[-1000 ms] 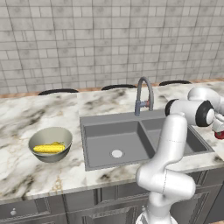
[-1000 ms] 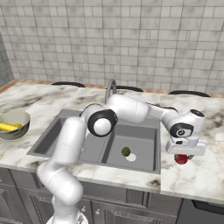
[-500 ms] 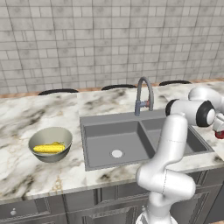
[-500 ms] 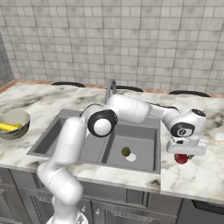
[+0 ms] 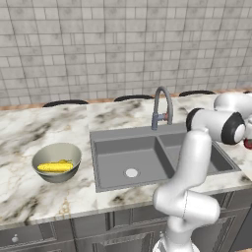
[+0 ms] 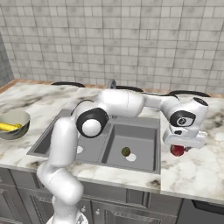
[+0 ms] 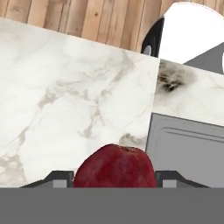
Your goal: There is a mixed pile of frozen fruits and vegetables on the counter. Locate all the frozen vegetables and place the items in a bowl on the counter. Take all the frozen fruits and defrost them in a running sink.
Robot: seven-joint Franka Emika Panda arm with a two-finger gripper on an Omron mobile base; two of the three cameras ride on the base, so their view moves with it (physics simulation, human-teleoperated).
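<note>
**Red fruit at the tool, beside the sink's right edge**

In the left base view we see little change from half a second ago: the arm still reaches to the far right, and a sliver of the dark red fruit (image 5: 248, 143) still peeks out past its wrist at the frame edge. The grey-olive bowl (image 5: 51, 153) sits on the bench (image 5: 29, 197) left of the sink (image 5: 123, 157), with the yellow corn cob (image 5: 55, 167) lying inside it. The curved faucet (image 5: 162, 106) rises behind the divider between the basins. The arm's own white link stands in front of the right basin and hides part of it.

In the right base view the tool (image 6: 183, 144) is a little higher than it was a moment earlier, over the bench just right of the sink, with the red fruit directly beneath its body. We cannot tell here whether the fruit touches the marble. The small olive-brown fruit (image 6: 125, 151) lies in the right basin, just beside the drain. The bowl with the corn is at the far left edge.

In the hand view the red fruit fills the space between the two finger tips, which sit close against its sides; the tool appears to be clamped on it. Marble lies beyond, with the sink's rim to the right.
</note>
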